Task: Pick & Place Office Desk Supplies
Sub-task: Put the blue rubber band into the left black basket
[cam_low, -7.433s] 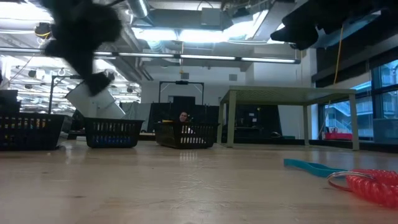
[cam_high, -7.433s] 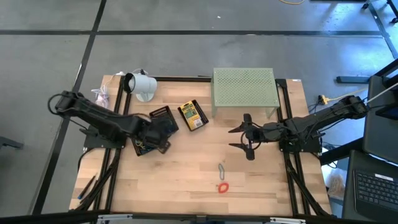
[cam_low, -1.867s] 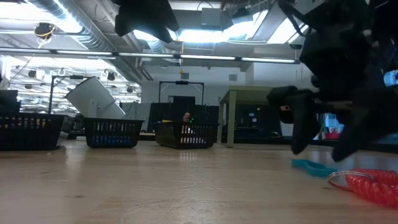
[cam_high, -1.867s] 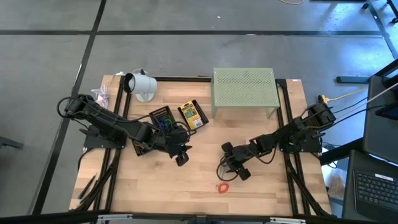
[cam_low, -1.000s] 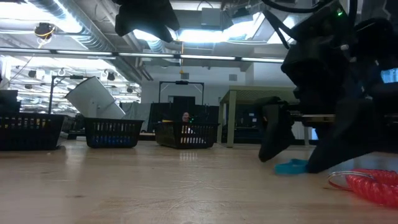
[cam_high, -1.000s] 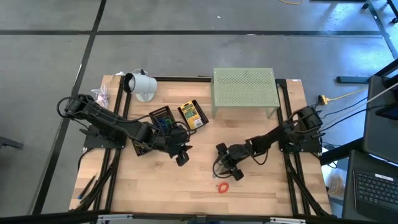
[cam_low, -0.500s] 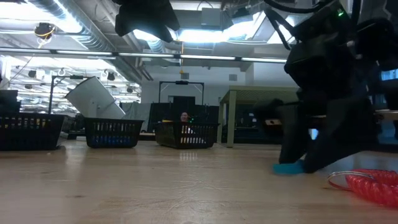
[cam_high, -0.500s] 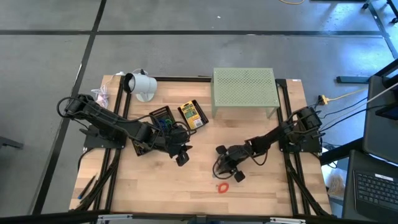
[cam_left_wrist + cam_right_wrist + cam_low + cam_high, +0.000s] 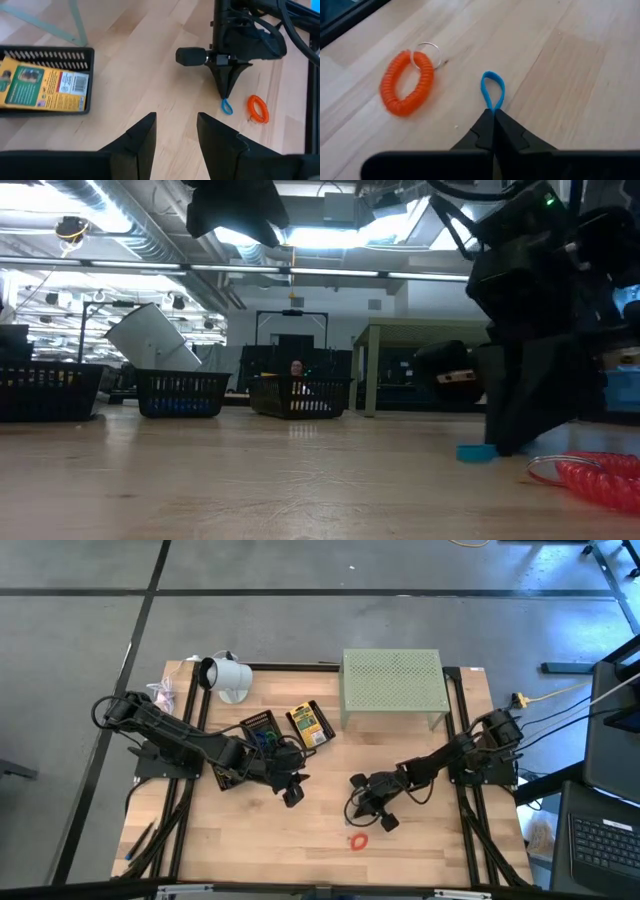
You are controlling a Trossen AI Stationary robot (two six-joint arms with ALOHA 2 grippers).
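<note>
A blue rubber band (image 9: 492, 90) lies on the wooden table near its middle, and my right gripper (image 9: 493, 116) is shut on it; the same gripper (image 9: 226, 96) also shows in the left wrist view. An orange coil ring (image 9: 406, 89) with a metal ring lies flat on the table beside the band. To the left of the band, my left gripper (image 9: 175, 131) hangs open above bare wood with nothing between its fingers. A yellow printed packet (image 9: 42, 82) lies in a black tray (image 9: 262, 730). My right gripper pinches one end of the blue band (image 9: 493, 109) between its two fingertips. The fingers come down from above, tips at the table top. The rest of the loop (image 9: 227, 106) sticks out past the tips and lies flat on the wood.
A pale green perforated stand (image 9: 392, 685) occupies the far edge right of centre. A white cup-like object (image 9: 225, 675) lies at the far left. The yellow packet (image 9: 308, 725) lies near the stand. Bare wood stretches along the near edge.
My right gripper has shut its fingers on one end of the blue band, low at the table top. The band has been squeezed into a narrower loop and has shifted a little along the table. My left gripper has risen, moved sideways and partly opened.
</note>
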